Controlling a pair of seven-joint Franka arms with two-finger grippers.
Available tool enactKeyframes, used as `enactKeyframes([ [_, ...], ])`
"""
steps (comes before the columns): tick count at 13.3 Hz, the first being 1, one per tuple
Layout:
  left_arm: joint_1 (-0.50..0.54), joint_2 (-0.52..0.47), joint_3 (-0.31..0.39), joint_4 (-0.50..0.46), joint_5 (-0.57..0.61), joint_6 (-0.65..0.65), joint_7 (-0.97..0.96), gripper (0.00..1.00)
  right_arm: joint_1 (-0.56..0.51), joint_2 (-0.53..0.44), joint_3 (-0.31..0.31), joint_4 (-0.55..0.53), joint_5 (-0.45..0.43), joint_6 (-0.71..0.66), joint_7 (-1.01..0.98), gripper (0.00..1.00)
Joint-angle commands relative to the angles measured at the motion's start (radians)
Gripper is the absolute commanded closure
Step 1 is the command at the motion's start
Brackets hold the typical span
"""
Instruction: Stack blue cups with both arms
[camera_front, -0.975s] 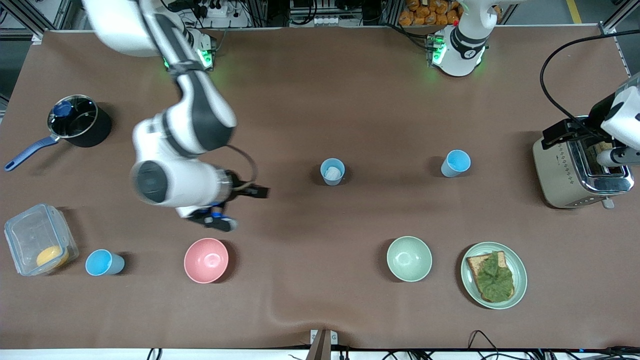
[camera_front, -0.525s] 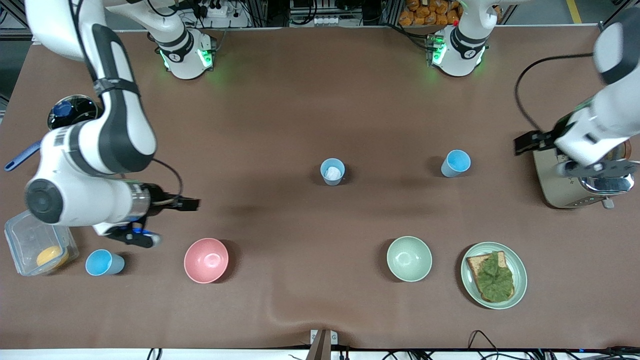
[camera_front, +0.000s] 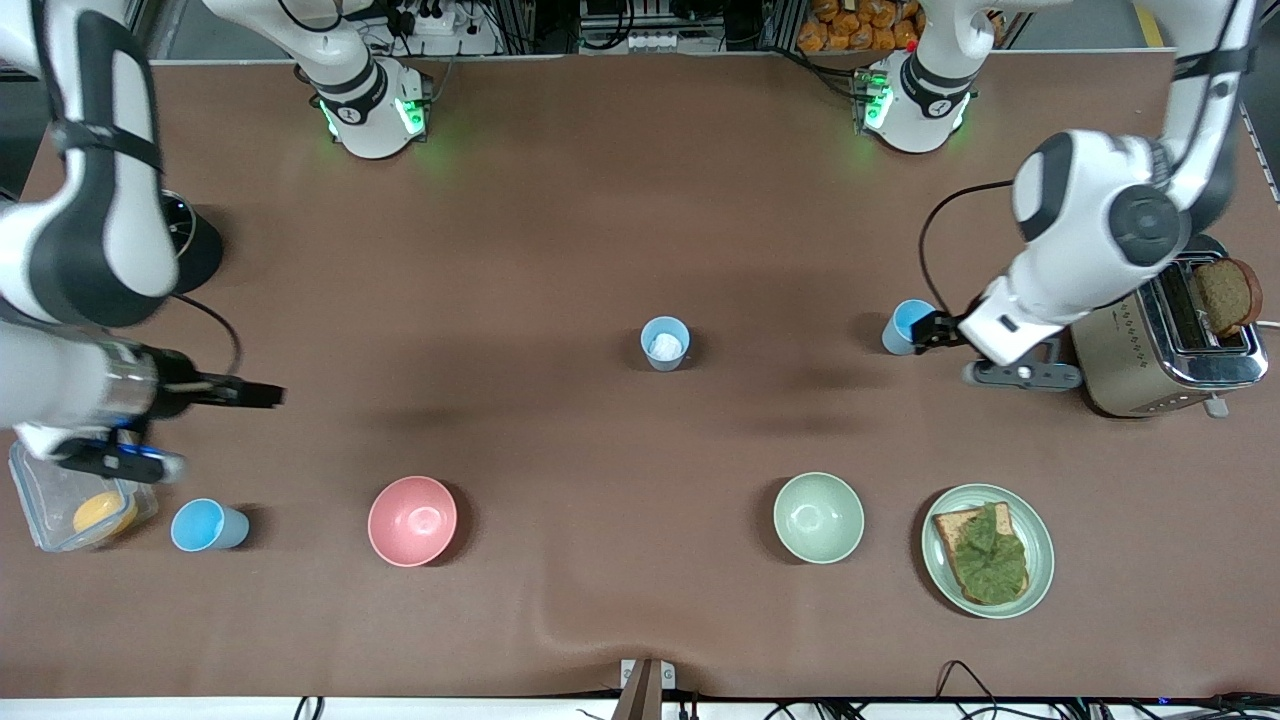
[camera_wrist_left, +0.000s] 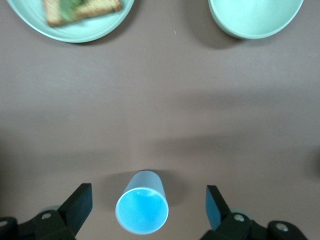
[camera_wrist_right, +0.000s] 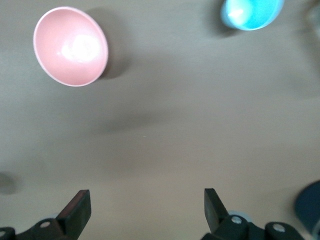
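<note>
Left gripper (camera_wrist_left: 145, 210), fingers wide, frames a blue cup (camera_wrist_left: 142, 209) low in frame: descend centred. Right gripper (camera_wrist_right: 145, 210), wide too, probably seeks the saucepan.

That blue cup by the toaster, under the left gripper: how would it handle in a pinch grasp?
The blue cup looks like thin plastic and empty, so probably light. Its tapered wall may slip in the open left gripper unless squeezed firmly. Standing upright and narrow, it could tip or skid on the table if a finger nudges it.
</note>
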Motion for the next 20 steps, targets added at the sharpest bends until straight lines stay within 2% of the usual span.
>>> enactKeyframes([
  [1, -0.02, -0.002, -0.006, -0.136, -0.086, 0.149, -0.038, 0.0, -0.039, -0.163, 0.024, -0.131, -0.071, 0.008, -0.011, 0.0],
  [5, -0.02, -0.032, -0.042, -0.229, -0.102, 0.177, -0.041, 0.0, -0.134, -0.351, 0.031, -0.214, -0.07, -0.03, -0.011, 0.0],
  [7, -0.012, -0.043, -0.056, -0.301, -0.102, 0.25, -0.041, 0.0, -0.139, -0.392, 0.033, -0.213, -0.07, -0.08, -0.011, 0.0],
  [10, 0.003, -0.042, -0.056, -0.333, -0.09, 0.286, -0.04, 0.0, -0.153, -0.432, 0.059, -0.23, -0.081, -0.096, -0.011, 0.0],
  [11, 0.011, -0.035, -0.056, -0.342, -0.09, 0.301, -0.038, 0.0, -0.154, -0.449, 0.077, -0.248, -0.099, -0.09, -0.011, 0.0],
  [13, 0.014, -0.026, -0.056, -0.356, -0.09, 0.312, -0.023, 0.0, -0.189, -0.472, 0.157, -0.265, -0.119, -0.085, -0.009, 0.0],
  [15, 0.019, -0.023, -0.055, -0.358, -0.09, 0.313, -0.021, 0.0, -0.193, -0.474, 0.166, -0.264, -0.119, -0.088, -0.009, 0.0],
  [16, 0.019, -0.017, -0.056, -0.358, -0.088, 0.315, -0.009, 0.1, -0.193, -0.475, 0.166, -0.262, -0.119, -0.088, -0.011, 0.0],
  [17, 0.019, -0.012, -0.055, -0.358, -0.088, 0.324, -0.003, 0.34, -0.193, -0.474, 0.165, -0.256, -0.121, -0.085, -0.011, 0.0],
  [18, 0.019, -0.009, -0.056, -0.358, -0.088, 0.327, 0.0, 0.65, -0.19, -0.474, 0.165, -0.254, -0.131, -0.079, -0.011, 0.0],
  [19, 0.019, -0.006, -0.055, -0.356, -0.088, 0.327, 0.0, 0.89, -0.188, -0.472, 0.165, -0.253, -0.142, -0.058, -0.012, 0.0],
  [20, 0.02, -0.006, -0.055, -0.356, -0.088, 0.327, 0.003, 1.0, -0.191, -0.471, 0.165, -0.253, -0.144, -0.044, -0.012, 0.0],
])
